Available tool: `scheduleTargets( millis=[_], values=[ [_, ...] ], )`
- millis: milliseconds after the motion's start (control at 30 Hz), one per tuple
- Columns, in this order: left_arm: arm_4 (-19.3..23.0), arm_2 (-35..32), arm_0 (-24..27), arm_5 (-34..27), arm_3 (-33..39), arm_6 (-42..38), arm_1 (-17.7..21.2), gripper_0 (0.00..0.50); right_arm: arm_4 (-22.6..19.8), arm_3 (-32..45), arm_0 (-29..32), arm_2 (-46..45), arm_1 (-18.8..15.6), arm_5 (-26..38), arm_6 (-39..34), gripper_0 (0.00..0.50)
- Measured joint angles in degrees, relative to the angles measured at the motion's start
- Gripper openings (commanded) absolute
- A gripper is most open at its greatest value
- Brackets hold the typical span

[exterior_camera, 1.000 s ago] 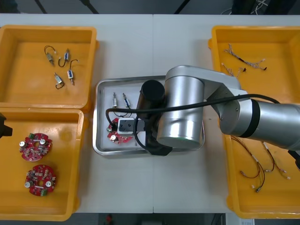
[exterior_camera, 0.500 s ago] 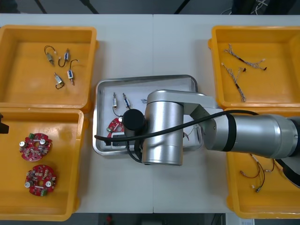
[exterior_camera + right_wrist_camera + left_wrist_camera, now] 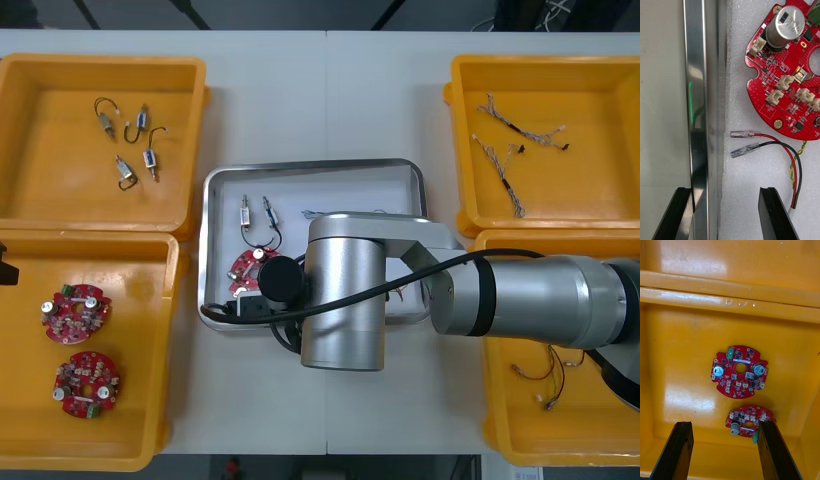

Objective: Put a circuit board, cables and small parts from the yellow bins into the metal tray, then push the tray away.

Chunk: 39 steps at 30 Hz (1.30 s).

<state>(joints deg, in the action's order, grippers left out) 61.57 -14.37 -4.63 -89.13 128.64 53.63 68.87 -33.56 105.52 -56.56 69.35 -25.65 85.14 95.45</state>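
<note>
Right gripper [image 3: 725, 191] has drawn back to the rim of the metal tray [image 3: 340, 190], jaws spread astride it; left gripper [image 3: 725, 423] idles left of it, likewise spread.

Right arm [image 3: 345, 300]: silver cylindrical links; black joint band; black cable; black jaws.
</note>
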Motion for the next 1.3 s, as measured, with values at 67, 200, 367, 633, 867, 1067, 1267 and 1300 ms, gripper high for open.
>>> scheduleTargets(
  millis=[67, 200, 367, 633, 867, 1067, 1267, 1300],
  values=[
    [0.00, 0.00, 0.00, 0.00, 0.00, 0.01, 0.00, 0.500, 0.41, 0.00, 0.13, 0.24, 0.11, -0.02, 0.00, 0.500],
    [0.00, 0.00, 0.00, 0.00, 0.00, 0.02, 0.00, 0.500, 1.19, 0.00, 0.82, 0.49, 0.30, -0.05, 0.00, 0.500],
    [0.00, 0.00, 0.00, 0.00, 0.00, 0.02, 0.00, 0.500, 1.30, -0.21, 1.57, 0.65, 0.34, -0.01, 0.00, 0.500],
    [0.00, 0.00, 0.00, 0.00, 0.00, 0.04, 0.00, 0.500, 1.29, -0.32, 1.85, 1.06, 0.34, 0.04, -0.01, 0.500],
    [0.00, 0.00, 0.00, 0.00, 0.00, 0.05, 0.00, 0.500, 1.29, -0.33, 1.87, 1.24, 0.36, 0.07, -0.02, 0.000],
    [0.00, 0.00, 0.00, 0.00, 0.00, 0.06, 0.00, 0.500, 1.34, -0.34, 1.89, 1.25, 0.37, 0.10, -0.03, 0.000],
    [0.00, 0.00, 0.00, 0.00, 0.00, 0.07, 0.00, 0.500, 3.72, -0.35, 1.89, 1.25, 0.37, 0.19, -0.03, 0.000],
    [0.00, 0.00, 0.00, 0.00, 0.00, 0.07, 0.00, 0.500, 3.86, -0.36, 1.87, 1.25, 0.37, 0.20, -0.03, 0.000]
  ],
)
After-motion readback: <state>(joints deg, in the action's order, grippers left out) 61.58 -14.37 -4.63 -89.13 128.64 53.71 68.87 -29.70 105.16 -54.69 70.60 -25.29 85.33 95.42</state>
